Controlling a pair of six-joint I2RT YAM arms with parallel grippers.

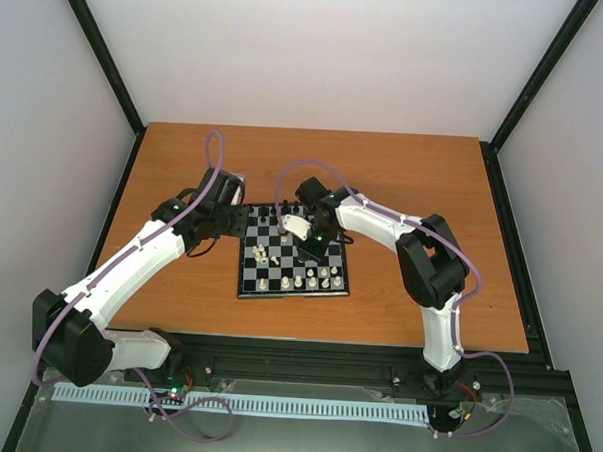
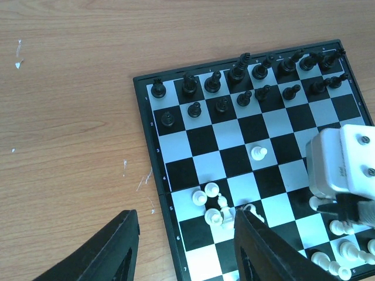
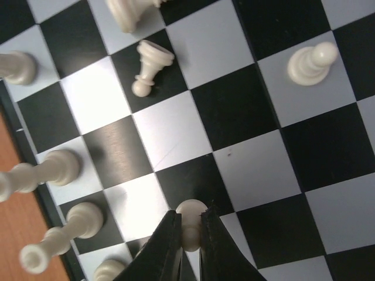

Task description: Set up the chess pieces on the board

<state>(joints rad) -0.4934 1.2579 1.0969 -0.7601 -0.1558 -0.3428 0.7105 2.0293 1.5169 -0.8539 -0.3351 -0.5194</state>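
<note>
The board [image 1: 241,273] lies mid-table, and black chess pieces [image 2: 240,67] fill its two far rows in the left wrist view. My right gripper [image 3: 190,229] is shut on a white pawn [image 3: 191,212] just above a black square. It also shows as a pale block [image 2: 343,170] over the board's right side. A loose cluster of white pieces [image 2: 214,205] sits by the board's left edge. My left gripper [image 2: 187,249] hangs open over that edge with nothing between its fingers, one finger [image 2: 266,252] close beside the cluster. A single white pawn [image 2: 259,153] stands mid-board.
A white pawn [image 3: 149,65] lies toppled on a black square, and another [image 3: 310,61] stands upright further right. More white pieces [image 3: 55,170] line the board's edge beside the held pawn. Bare wooden table [image 2: 70,129] surrounds the board.
</note>
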